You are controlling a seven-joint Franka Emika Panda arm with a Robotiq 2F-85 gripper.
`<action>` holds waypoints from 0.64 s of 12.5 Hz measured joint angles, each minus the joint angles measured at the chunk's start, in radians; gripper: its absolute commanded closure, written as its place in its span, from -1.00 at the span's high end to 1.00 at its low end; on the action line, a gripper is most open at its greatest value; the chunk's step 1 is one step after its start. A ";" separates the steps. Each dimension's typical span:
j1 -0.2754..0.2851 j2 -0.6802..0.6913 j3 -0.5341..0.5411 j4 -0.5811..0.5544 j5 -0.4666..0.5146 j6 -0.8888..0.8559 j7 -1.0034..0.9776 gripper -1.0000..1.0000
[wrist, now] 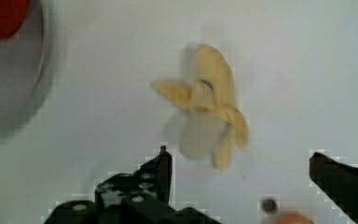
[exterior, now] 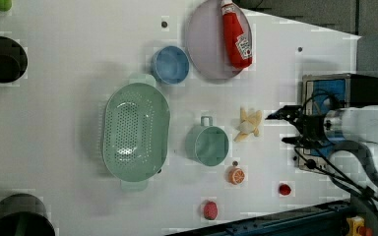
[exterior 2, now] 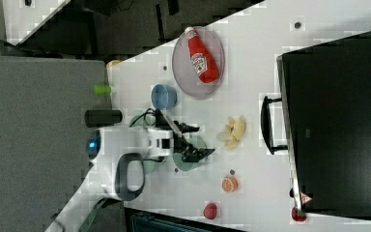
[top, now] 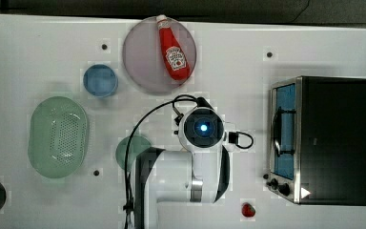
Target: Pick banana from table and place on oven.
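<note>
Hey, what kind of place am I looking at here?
Probably a robot lab's mock kitchen: a white robot arm over a white tabletop with mounting holes, a boxy toaster oven, and toy food like a pale banana.

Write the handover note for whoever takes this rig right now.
Gripper: jaws wide open, holding nothing, above the table close to the banana.
Banana: lying on the table between the green mug and the oven, not touched.
Oven: door shut, nothing on its black top.
Done: approach only.
Left: lower over the banana, close on it, lift, carry it over and set it on the oven top.
</note>
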 measured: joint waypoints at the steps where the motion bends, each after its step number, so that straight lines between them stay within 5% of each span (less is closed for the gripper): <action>1: 0.002 0.057 -0.013 0.006 -0.012 0.071 0.000 1.00; 8: -0.006 0.278 -0.020 -0.029 -0.028 0.336 0.000 0.93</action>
